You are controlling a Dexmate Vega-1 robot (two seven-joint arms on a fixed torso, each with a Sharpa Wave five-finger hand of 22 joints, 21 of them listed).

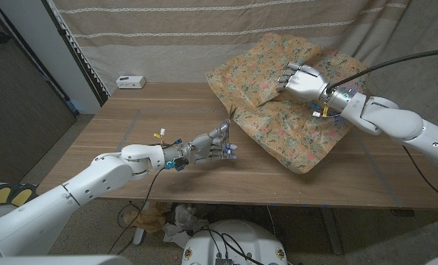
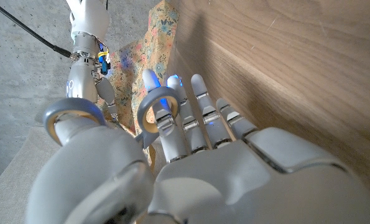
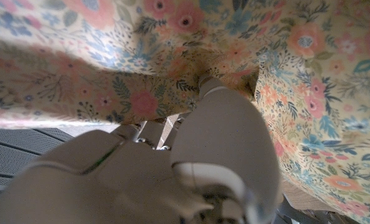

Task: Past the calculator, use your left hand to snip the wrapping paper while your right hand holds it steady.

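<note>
Left robot hand (image 1: 213, 145) gripping scissors (image 2: 148, 111), blades just short of paper (image 1: 292, 136) edge ahead; right robot hand (image 1: 302, 81) holding paper up, farther along.

left arm stretched forward, low | left hand (image 1: 213, 144) fingers through scissor loops, thumb in one, gripping | right arm reaches in from the side, wrist bent | right hand (image 1: 302, 81) fingers curled, holding paper up
</note>
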